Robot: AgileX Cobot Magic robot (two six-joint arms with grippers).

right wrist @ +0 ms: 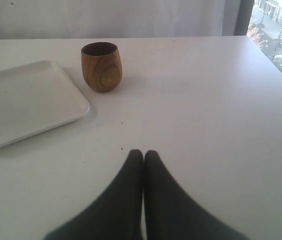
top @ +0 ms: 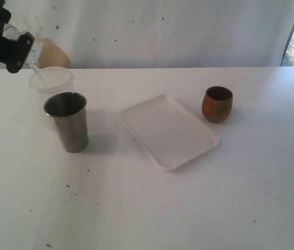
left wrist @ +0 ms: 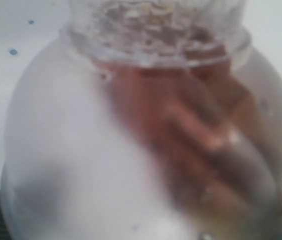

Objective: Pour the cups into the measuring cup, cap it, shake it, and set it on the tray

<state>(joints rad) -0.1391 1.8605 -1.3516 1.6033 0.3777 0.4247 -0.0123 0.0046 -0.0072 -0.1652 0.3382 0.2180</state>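
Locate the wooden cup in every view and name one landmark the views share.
Exterior view: the wooden cup stands right of centre, off the far right corner of the tray.
Left wrist view: not in it; the held measuring cup fills the picture.
Right wrist view: the wooden cup stands beside the tray's corner, beyond the shut right pincer.
Shared landmark: the tray, in the exterior and right wrist views.
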